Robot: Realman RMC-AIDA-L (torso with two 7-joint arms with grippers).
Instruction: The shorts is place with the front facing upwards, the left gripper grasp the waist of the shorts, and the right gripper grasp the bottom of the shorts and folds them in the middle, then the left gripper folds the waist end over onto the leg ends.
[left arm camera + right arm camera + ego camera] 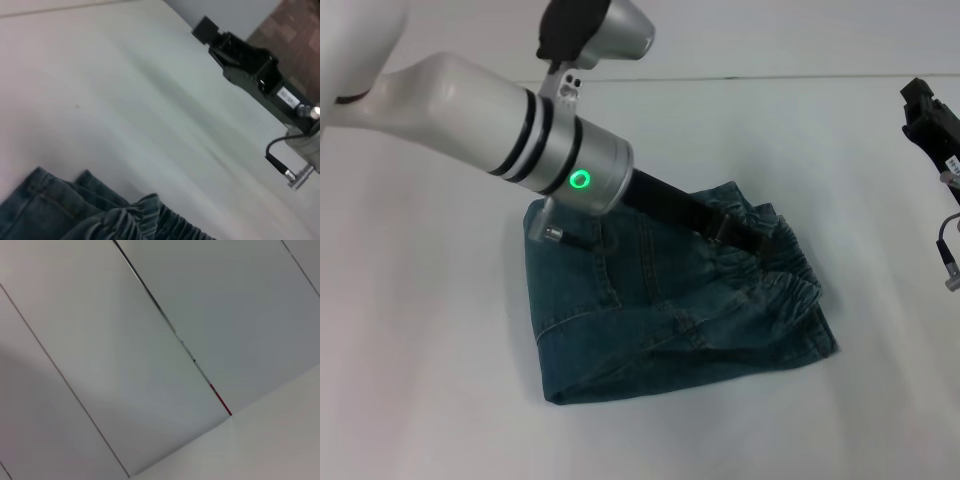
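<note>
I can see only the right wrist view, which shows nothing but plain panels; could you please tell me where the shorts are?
Observer: The shorts lie folded on the white table, in front of the robot.
Operator: Thank you. Where is the left gripper?
Observer: The left gripper is above the gathered waistband, on the right side of the shorts.
Operator: And the right gripper?
Observer: The right gripper is off to the right, apart from the shorts, at the edge of the head view.
</note>
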